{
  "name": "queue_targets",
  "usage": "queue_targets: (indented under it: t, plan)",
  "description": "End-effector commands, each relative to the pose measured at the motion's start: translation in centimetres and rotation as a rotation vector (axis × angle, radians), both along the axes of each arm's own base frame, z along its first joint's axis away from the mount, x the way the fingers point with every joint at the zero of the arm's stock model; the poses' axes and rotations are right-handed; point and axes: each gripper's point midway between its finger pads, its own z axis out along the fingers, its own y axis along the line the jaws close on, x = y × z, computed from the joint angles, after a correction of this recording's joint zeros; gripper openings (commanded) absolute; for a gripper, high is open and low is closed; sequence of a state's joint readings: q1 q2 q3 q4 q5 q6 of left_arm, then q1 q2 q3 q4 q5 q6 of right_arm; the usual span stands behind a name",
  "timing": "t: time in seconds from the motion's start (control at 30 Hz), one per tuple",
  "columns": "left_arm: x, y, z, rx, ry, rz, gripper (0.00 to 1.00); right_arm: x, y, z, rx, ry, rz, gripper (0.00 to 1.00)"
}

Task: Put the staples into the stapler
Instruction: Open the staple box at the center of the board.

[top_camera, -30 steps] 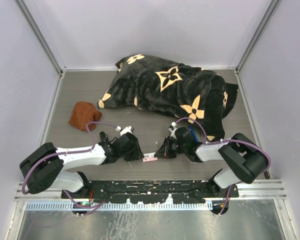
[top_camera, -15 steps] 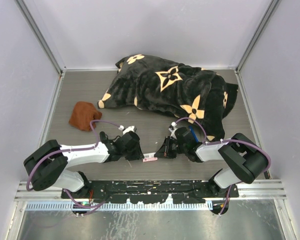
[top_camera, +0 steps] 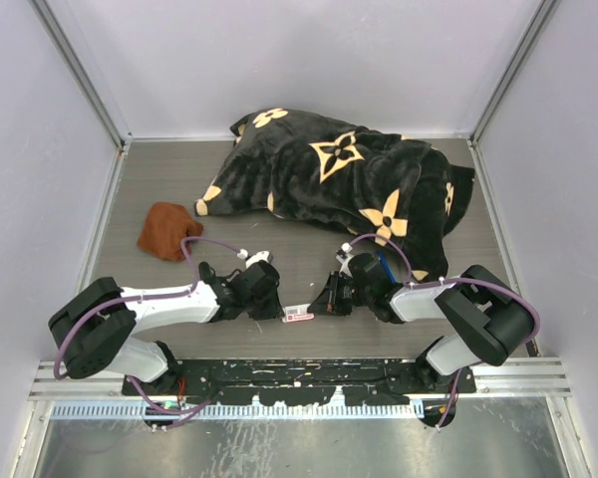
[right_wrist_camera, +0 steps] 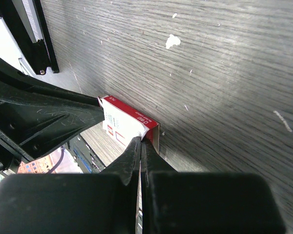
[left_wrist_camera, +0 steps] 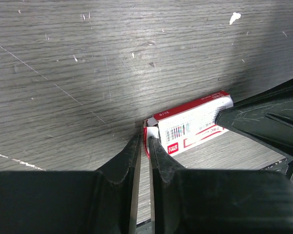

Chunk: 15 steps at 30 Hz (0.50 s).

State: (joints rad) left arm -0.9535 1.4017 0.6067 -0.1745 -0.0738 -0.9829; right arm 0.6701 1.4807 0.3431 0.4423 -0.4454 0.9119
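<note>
While both arms are down on the staple box [top_camera: 299, 315], I'd call this the box-opening step, so nothing is loaded yet. The box lies flat on the surface [left_wrist_camera: 88, 58], near the front edge, right between the two arms.

The left hand [left_wrist_camera: 142, 141] has its fingers squeezed almost together on the thin white flap at its end of the box. The right hand [right_wrist_camera: 141, 144] is pinched shut on the opened cardboard flap at the other end. Both forearms are stretched low and inward from their bases, with the wrists facing each other across the box.

My guess for the next move: one side keeps the sleeve pinned while the other pulls gently straight out along the box, so the inner piece slides out instead of the cardboard tearing. I honestly can't pick out the stapler in any view, so finding it comes after that.
</note>
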Motion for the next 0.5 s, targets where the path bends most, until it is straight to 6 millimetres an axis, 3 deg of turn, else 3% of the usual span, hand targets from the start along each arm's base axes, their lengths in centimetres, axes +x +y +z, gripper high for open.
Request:
queue_targets:
  t: [0.0,0.2,0.47]
  plan:
    - [0.1,0.0,-0.1,0.028,0.005,-0.014,0.12,1.0,-0.1,0.3,-0.010,-0.057,-0.024,0.00]
    - [0.3,-0.9,0.1,-0.006,0.008,-0.014,0.11,1.0,-0.1,0.3,-0.012,-0.057,-0.021,0.00]
    - [0.2,-1.3,-0.1,-0.019,0.027,-0.009,0.01,1.0,-0.3,0.3,-0.020,-0.064,-0.026,0.00]
